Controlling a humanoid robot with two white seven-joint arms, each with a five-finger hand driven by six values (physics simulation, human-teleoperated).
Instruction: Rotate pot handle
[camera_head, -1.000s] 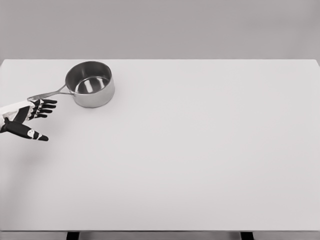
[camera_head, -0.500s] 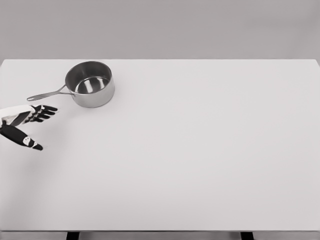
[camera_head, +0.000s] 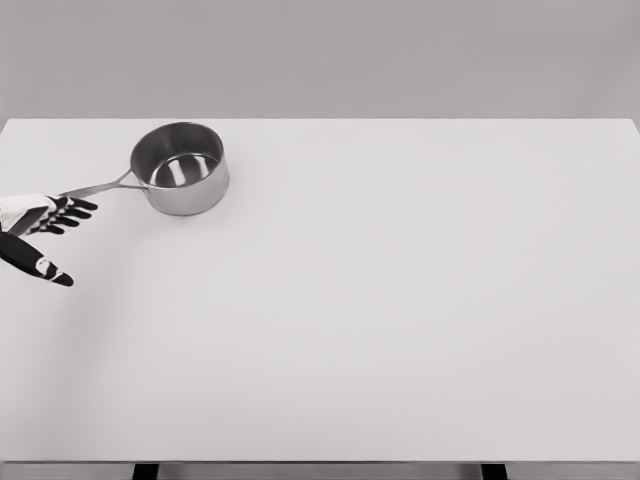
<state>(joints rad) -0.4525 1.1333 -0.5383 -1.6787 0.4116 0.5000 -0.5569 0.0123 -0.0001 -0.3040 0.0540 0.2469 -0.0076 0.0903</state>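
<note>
Your left hand sits at the far left edge of the table, fingers spread and loose, thumb splayed toward the near side; it has hold of nothing; the fingertips lie right at the outer end of the handle, and whether they touch it you can't tell from up here. Your right hand isn't in the picture at all.

The pot stands upright in the far left part of the table, open and showing a shiny bare bottom; its handle points left and slightly toward you, straight at that hand.

So where are you in the job? By my reading, early; the approach looks about made, the handle isn't gripped, and the turn itself looks not yet begun. What's left, I'd judge: get fingers onto that thin handle and swing it round without dragging the pot off its spot.

The table is plain white and smooth, wide, with nothing else on it; two dark legs peek out under the near edge; behind it, a flat grey wall.
</note>
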